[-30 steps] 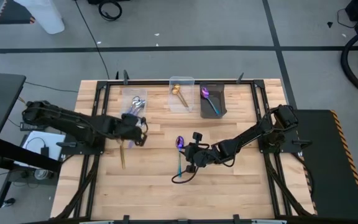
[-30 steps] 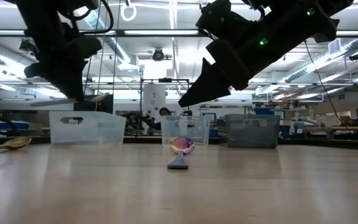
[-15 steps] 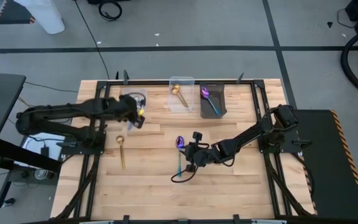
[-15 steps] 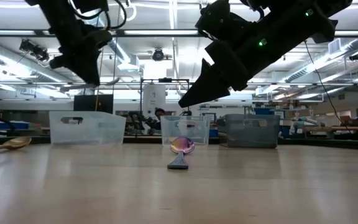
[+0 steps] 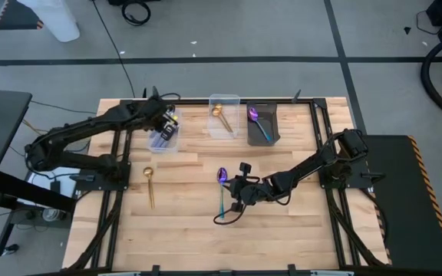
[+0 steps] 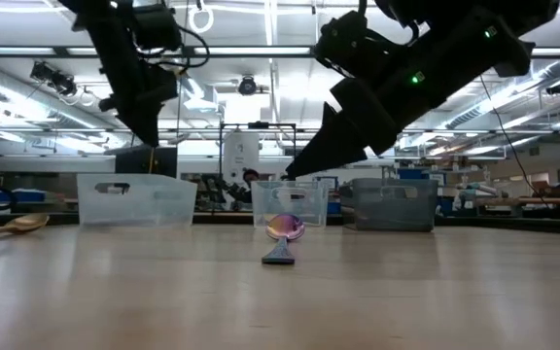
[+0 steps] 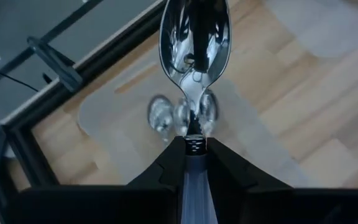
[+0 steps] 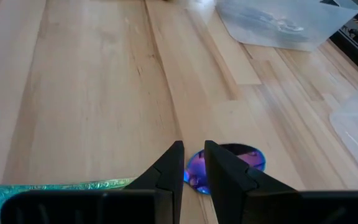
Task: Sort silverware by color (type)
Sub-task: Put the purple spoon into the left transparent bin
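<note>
My left gripper (image 5: 167,123) (image 6: 150,136) hangs above the left clear bin (image 5: 163,132), shut on a plain silver spoon (image 7: 194,37). More silver spoons (image 7: 182,115) lie in that bin below it. My right gripper (image 5: 232,201) (image 8: 193,160) is slightly open. It hovers just above the table beside an iridescent spoon (image 5: 221,188), which lies flat with its purple bowl (image 8: 229,163) and teal handle (image 8: 55,186) on the wood. A gold spoon (image 5: 150,186) lies flat on the table's left part. My left gripper pinches the silver spoon's neck (image 7: 193,134), just behind the bowl, between its two fingers. The fingers lie along the spoon, and the bowl sticks out past the fingertips. The spoon is lifted clear above the bin.
Three bins stand in a row at the far edge: the left clear one, a middle clear one (image 5: 223,115) holding two gold spoons, and a dark one (image 5: 262,124) holding an iridescent spoon. Bare wood lies toward the near edge (image 5: 282,238).
My left gripper has carried the silver spoon from the table's left middle toward the far edge and upward. It now hangs over the left clear bin.
</note>
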